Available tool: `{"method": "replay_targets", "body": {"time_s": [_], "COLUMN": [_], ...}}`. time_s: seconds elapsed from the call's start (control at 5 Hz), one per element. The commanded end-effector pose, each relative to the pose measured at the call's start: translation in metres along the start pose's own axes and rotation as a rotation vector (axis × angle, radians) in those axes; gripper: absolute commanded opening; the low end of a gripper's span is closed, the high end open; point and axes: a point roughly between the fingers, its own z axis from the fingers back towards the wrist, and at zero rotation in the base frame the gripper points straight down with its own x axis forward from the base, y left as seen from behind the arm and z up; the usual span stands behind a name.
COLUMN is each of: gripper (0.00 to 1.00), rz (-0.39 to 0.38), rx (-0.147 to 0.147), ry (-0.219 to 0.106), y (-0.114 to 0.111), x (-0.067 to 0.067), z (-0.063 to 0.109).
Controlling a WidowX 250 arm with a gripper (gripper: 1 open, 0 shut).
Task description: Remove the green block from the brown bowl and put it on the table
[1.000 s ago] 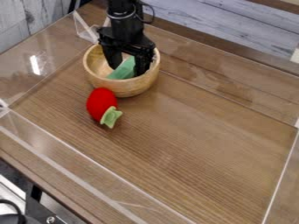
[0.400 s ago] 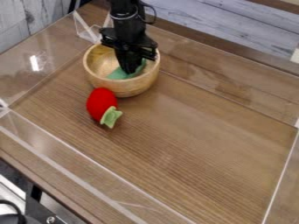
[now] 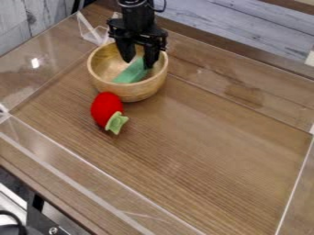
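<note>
A: Looking at the upper left of the frame, is the green block (image 3: 132,72) out?
B: No, it's inside the brown bowl (image 3: 113,87). The gripper (image 3: 139,58) hovers above it; grasp unclear. The table (image 3: 208,138) placement remains.

Counting now: one round, light tan wooden bowl (image 3: 127,81) is sitting on one glossy brown wood-grain tabletop (image 3: 208,147). One flat mint-green rectangular block (image 3: 132,70) is showing inside it. One red round toy with a small green leafy stem (image 3: 108,110) is lying alongside. One black robot gripper (image 3: 139,57) is hanging overhead.
</note>
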Motion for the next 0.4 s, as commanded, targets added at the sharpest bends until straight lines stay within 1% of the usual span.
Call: {"method": "replay_targets", "body": {"time_s": [0.0, 0.2], "gripper": [0.00, 1.00], "rz": [0.038, 0.016], "rx": [0.014, 0.008], "ry": [-0.051, -0.041], "y": [0.009, 0.015], "x": [0.018, 0.014], "z": [0.021, 0.011]}}
